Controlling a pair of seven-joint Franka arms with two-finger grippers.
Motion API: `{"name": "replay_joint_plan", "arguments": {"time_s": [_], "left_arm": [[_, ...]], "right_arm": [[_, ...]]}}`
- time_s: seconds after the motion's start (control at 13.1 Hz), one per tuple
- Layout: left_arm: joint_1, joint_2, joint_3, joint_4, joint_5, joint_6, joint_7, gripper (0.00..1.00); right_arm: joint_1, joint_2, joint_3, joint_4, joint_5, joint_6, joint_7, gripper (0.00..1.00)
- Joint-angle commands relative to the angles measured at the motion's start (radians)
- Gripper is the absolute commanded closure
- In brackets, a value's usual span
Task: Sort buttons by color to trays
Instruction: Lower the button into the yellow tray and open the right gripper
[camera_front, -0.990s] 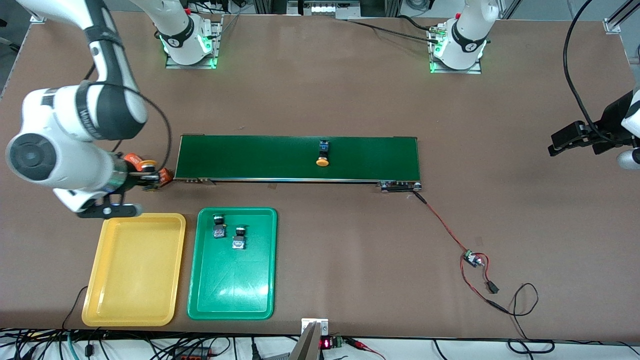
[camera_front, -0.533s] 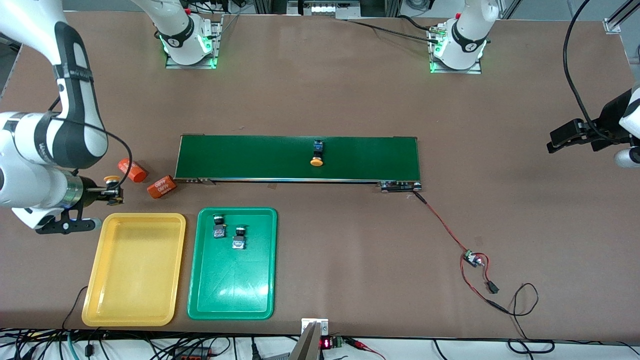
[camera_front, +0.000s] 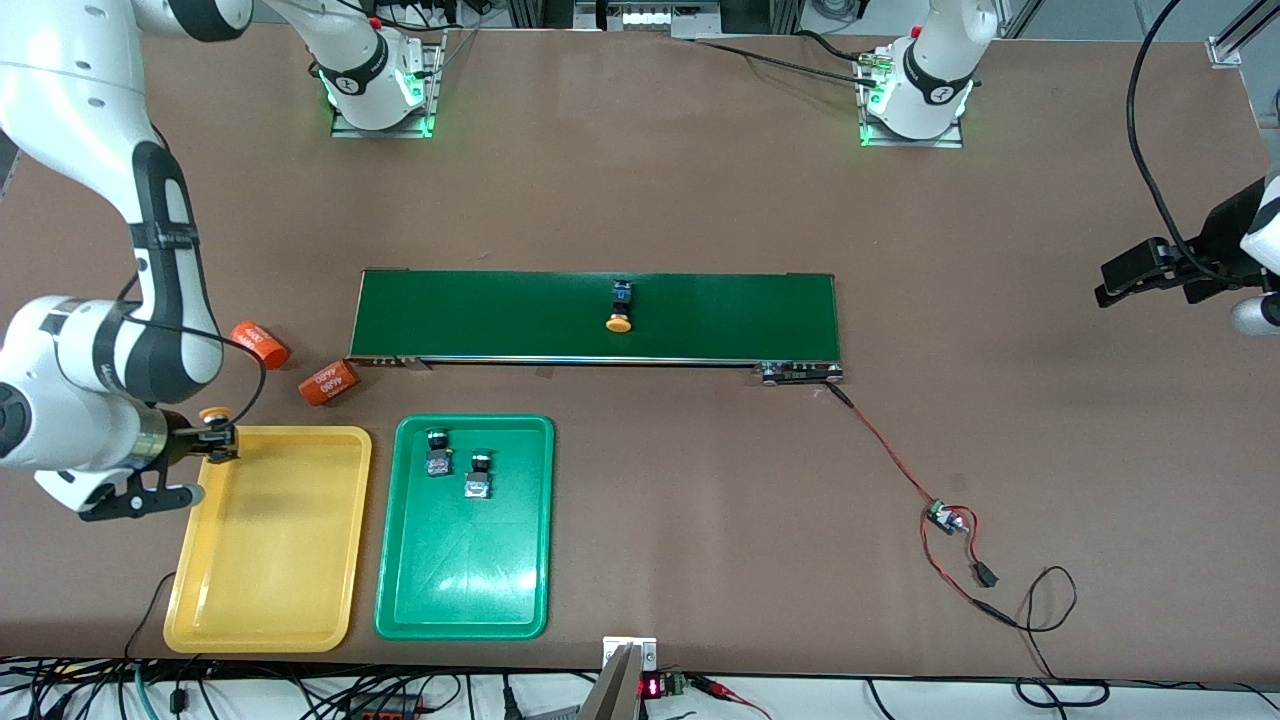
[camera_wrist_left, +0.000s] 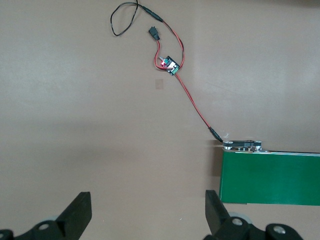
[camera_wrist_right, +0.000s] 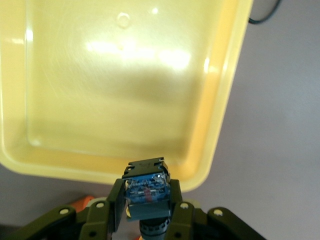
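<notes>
My right gripper (camera_front: 222, 440) is shut on a yellow-capped button (camera_front: 214, 415), held over the corner of the yellow tray (camera_front: 265, 590) nearest the orange cylinders. In the right wrist view the button's blue-black body (camera_wrist_right: 146, 186) sits between my fingers above the tray rim (camera_wrist_right: 210, 145). A second yellow-capped button (camera_front: 620, 312) lies on the dark-green conveyor belt (camera_front: 480, 315). Two black-capped buttons (camera_front: 437, 452) (camera_front: 479, 476) lie in the green tray (camera_front: 465, 590). My left gripper (camera_wrist_left: 148, 212) is open and empty, waiting above bare table past the belt's end at the left arm's end.
Two orange cylinders marked 4680 (camera_front: 259, 343) (camera_front: 329, 383) lie on the table between the belt's end and the yellow tray. A red-and-black wire with a small circuit board (camera_front: 944, 517) runs from the belt's other end (camera_wrist_left: 243, 145).
My right gripper has carried the yellow-capped button from beside the orange cylinders down to the yellow tray's corner. The button on the belt has drifted toward the right arm's end. The left arm is still.
</notes>
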Motion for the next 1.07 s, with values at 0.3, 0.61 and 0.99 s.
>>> {"name": "replay_joint_plan", "arguments": {"time_s": [0.3, 0.61, 0.99], "left_arm": [[0.005, -0.011, -0.002, -0.005, -0.020, 0.015, 0.004, 0.00], [0.002, -0.009, -0.002, -0.005, -0.013, 0.019, 0.004, 0.00], [0.002, -0.007, -0.002, -0.005, -0.011, 0.019, 0.004, 0.00]], "right_arm": [[-0.015, 0.179, 0.008, 0.171, 0.102, 0.047, -0.065, 1.00], [-0.015, 0.219, 0.010, 0.171, 0.114, 0.105, -0.065, 1.00], [-0.012, 0.225, 0.010, 0.163, 0.126, 0.105, -0.062, 0.10]]}}
